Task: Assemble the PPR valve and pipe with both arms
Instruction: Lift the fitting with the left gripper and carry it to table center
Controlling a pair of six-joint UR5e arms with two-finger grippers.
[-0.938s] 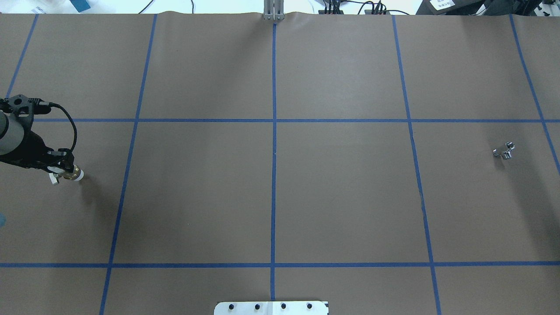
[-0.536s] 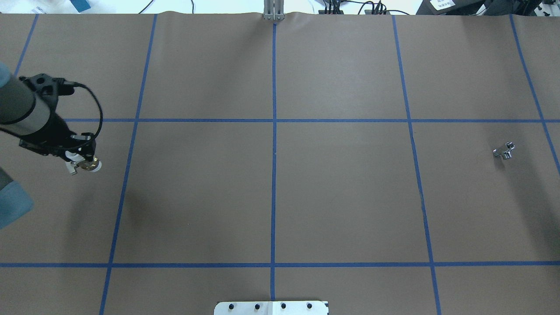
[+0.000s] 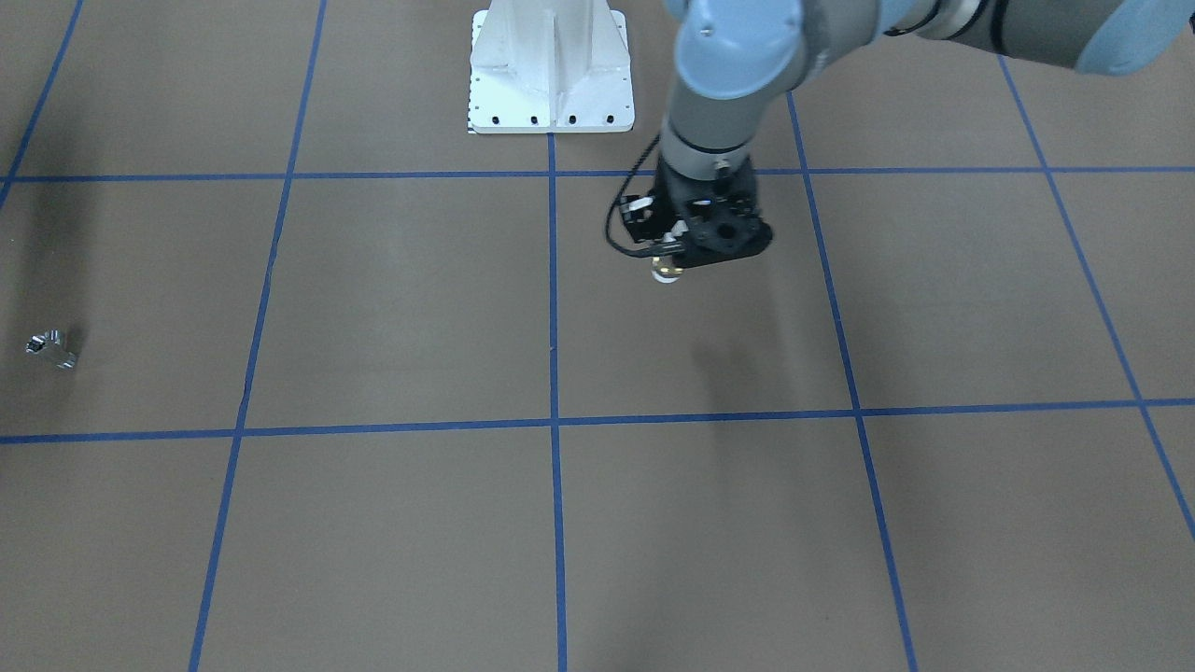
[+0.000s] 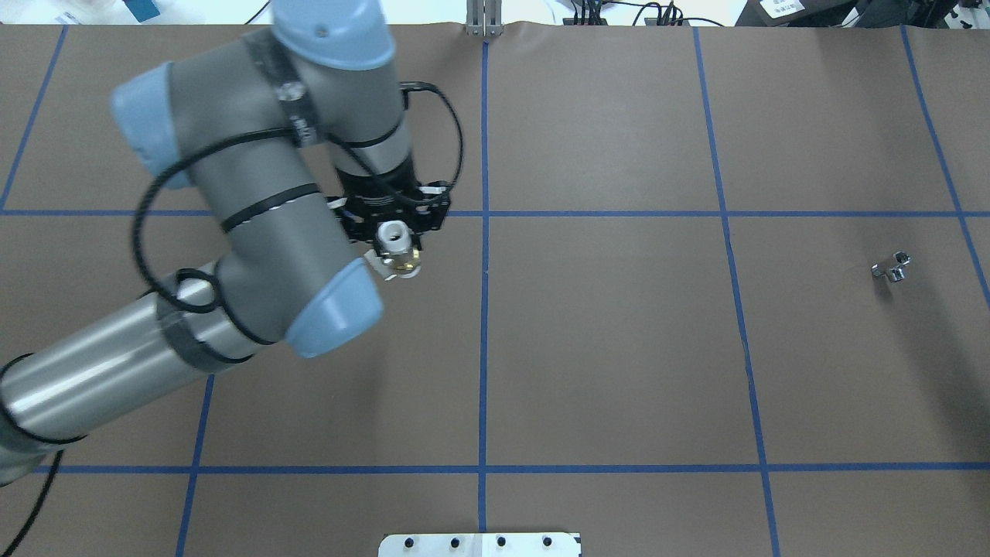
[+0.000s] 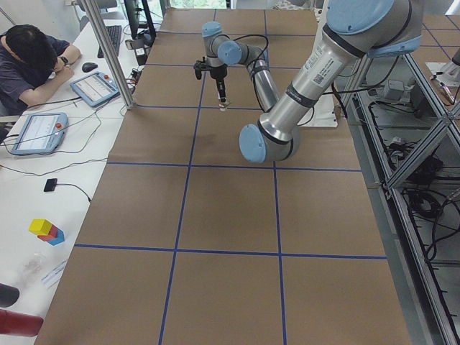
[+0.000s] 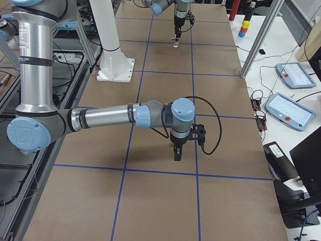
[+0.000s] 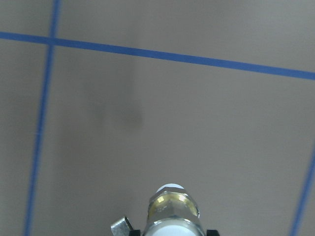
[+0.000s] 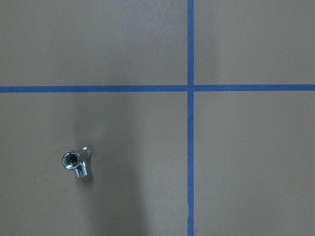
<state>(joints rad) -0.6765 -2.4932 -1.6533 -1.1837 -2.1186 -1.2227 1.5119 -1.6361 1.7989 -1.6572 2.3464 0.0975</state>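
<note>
My left gripper [image 4: 394,232] is shut on the PPR valve [image 4: 399,260] and holds it above the table, just left of the centre tape line. One white end of the valve faces up, with the brass band below it. The valve also shows in the front view [image 3: 666,272] and in the left wrist view [image 7: 172,209], its silver lever [image 7: 122,227] to the side. The pipe [image 4: 891,268], a small chrome fitting, lies alone at the far right. It also shows in the front view [image 3: 51,347] and the right wrist view [image 8: 76,162]. My right gripper [image 6: 177,156] shows only in the right side view; I cannot tell whether it is open or shut.
The brown table is marked with a blue tape grid [image 4: 484,213]. The white bolted base [image 3: 551,70] stands at the robot's side. A person [image 5: 29,57] sits at a desk with tablets [image 5: 93,88] beyond the far edge. Metal posts [image 6: 261,37] stand there.
My left arm has swung from the table's far left edge toward the centre, carrying the valve, which is still held with one white end up. The pipe has not moved.
</note>
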